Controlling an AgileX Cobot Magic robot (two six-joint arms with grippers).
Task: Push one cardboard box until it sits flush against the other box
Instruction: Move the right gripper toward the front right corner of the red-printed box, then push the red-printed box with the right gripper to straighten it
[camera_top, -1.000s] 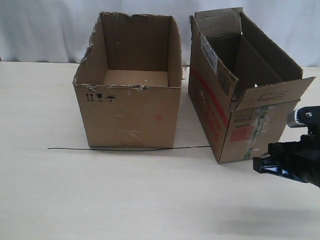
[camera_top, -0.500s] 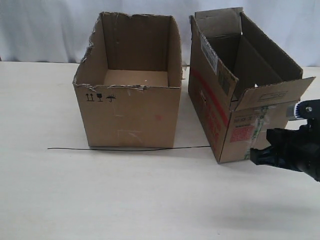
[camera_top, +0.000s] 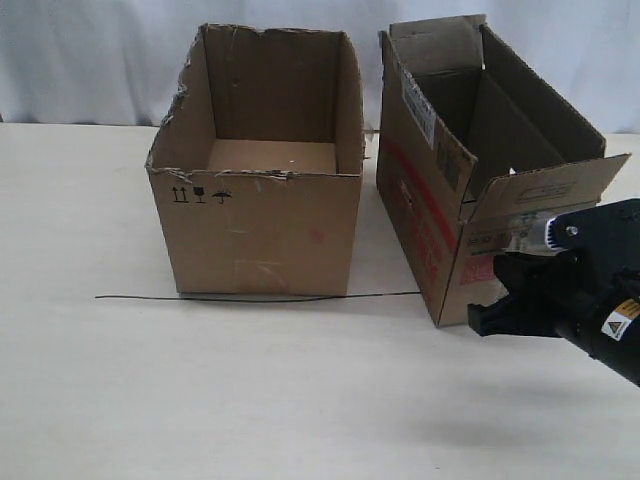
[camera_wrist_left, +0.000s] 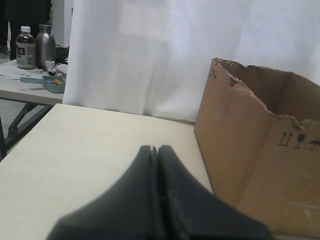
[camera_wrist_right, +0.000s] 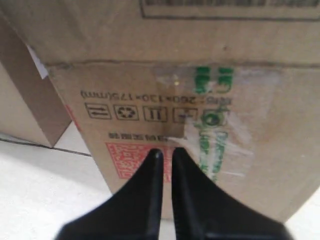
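Cardboard box stands upright on the table, flaps open; other box stands just beside its red-striped side, a narrow gap between, not flush; right gripper faces its taped end, tips before the red label, fingers drawn together to a slit, empty; contact indeterminate; left gripper fingers pressed together, empty.

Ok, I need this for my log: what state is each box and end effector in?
Wider brown flapless box with torn rim: upright, open-topped, nothing seen inside.
Narrower brown cardboard box with red label: upright, top flaps open, apart from the wider box.
Left end effector: shut, holding nothing.
Right end effector: shut but for a slit, facing the red label.
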